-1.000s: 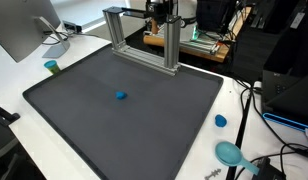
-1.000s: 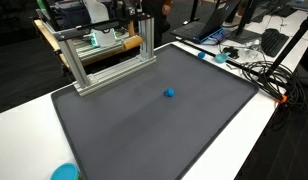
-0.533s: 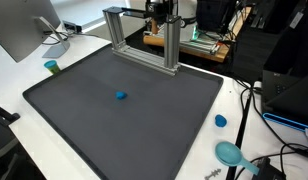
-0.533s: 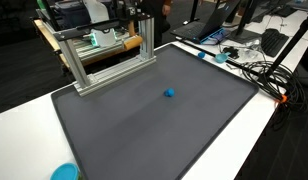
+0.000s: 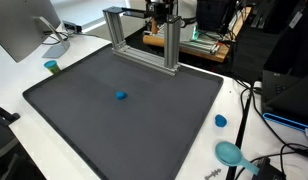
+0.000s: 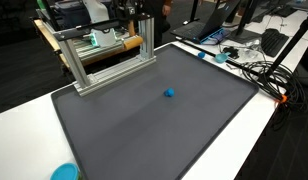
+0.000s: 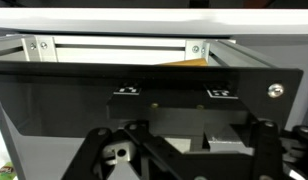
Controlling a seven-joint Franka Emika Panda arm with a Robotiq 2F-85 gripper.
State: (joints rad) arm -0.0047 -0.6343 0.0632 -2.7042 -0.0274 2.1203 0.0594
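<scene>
Gripper (image 7: 184, 150): jaws wide open, with nothing held between them. It sits close against the aluminium frame (image 5: 172, 45), facing its upper bar.

Blue ball (image 5: 121, 96): on the dark mat (image 5: 144, 130), well apart from the gripper.

Blue lid (image 5: 220, 121) and teal bowl (image 5: 230, 153): at the tabletop (image 5: 24, 75) edge.

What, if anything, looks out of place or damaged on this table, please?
Nothing looks spilled or damaged. A small blue piece lies alone on the dark mat, the metal frame stands upright at its back edge, and loose cables sprawl on the white table beside it.
</scene>
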